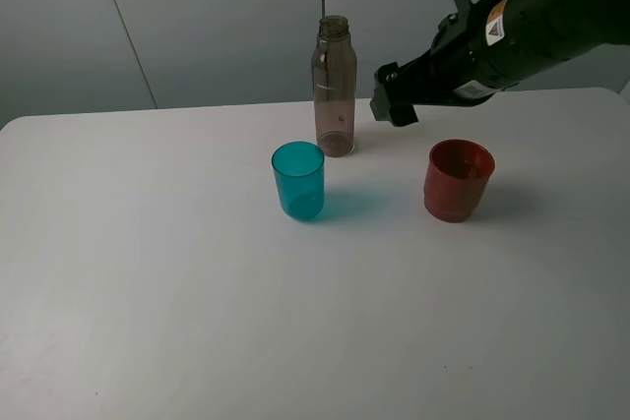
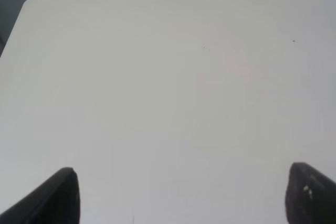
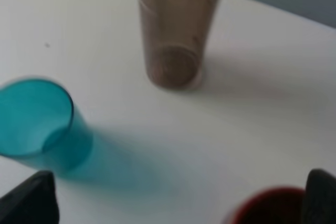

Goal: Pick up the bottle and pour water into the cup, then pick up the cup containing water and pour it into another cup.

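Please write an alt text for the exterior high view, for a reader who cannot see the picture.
A black robot arm reaches in from the upper right, its open gripper just right of an upright, uncapped smoky-grey bottle on a white table, not touching it. A teal cup stands in front of the bottle, slightly to its left, and a red-orange cup stands to the right.

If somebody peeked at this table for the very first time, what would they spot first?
Probably the bright teal cup near the middle of the white table and the red cup off to its right, both standing upright. Just behind the teal cup stands the tall grey see-through bottle with no cap. A big black robot arm reaches in from the upper right, its right gripper hanging beside the bottle with jaws open, holding nothing.
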You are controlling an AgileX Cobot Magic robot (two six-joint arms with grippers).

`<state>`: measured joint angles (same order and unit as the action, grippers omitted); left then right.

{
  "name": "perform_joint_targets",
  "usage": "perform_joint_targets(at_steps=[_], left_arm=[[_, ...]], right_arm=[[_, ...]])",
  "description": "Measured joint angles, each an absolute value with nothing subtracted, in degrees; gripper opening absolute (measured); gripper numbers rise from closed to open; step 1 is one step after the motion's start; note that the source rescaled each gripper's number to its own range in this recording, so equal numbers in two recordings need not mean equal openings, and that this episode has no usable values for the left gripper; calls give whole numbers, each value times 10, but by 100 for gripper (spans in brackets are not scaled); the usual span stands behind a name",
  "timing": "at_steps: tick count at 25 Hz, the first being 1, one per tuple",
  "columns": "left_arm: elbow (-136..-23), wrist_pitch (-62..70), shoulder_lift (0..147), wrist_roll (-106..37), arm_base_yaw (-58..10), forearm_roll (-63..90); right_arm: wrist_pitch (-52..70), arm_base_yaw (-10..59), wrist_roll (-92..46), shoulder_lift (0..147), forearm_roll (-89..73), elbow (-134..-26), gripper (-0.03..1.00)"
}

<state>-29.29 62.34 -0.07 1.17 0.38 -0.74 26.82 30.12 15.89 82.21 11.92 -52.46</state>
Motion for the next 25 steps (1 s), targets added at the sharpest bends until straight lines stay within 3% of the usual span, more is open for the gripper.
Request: perform_joint_targets(at_steps=[5, 10, 25], left_arm=[[-293, 623, -1, 12, 4, -7], [-293, 623, -1, 12, 4, -7], [-293, 623, -1, 12, 4, -7]], right_arm=[[468, 189, 119, 715, 52, -524, 99], [571, 88, 115, 588, 52, -524, 99], [635, 79, 85, 191, 44, -451, 99]])
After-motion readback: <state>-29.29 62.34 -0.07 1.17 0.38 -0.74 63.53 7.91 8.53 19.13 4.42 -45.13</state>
